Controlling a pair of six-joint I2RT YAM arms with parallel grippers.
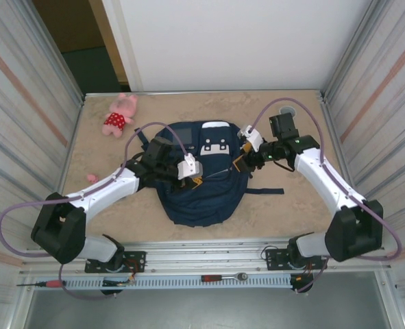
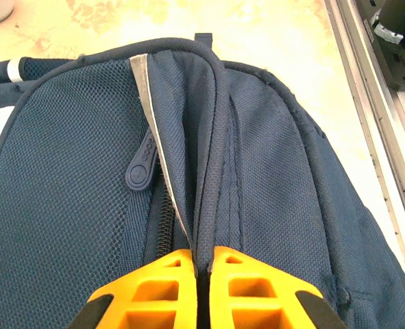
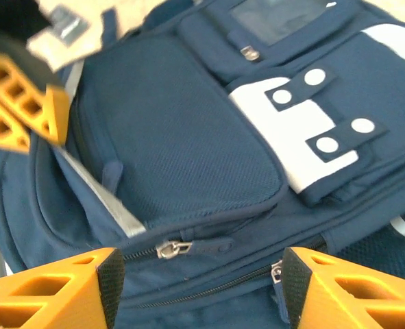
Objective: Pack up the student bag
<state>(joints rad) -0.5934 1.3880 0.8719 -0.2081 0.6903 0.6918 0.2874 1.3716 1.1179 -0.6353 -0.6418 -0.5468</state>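
Tabletop (image 1: 291, 212) holds one student bag (image 1: 202, 195), left pincer (image 2: 203, 257) pinching its seam, right pincer (image 3: 202, 266) spread.

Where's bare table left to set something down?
Free: the table strip between the student bag and the arm bases, and the far strip from the pink plush toy rightward. Crowded: mid-table, where the left gripper pinches the bag and the right gripper hovers open.

Your student bag (image 1: 202, 197) lies at the middle of the bench (image 1: 291, 209), left gripper (image 1: 197, 179) on its left half, right gripper (image 1: 240, 164) at its right side; a plush toy (image 1: 120, 115) lies near the far left corner.
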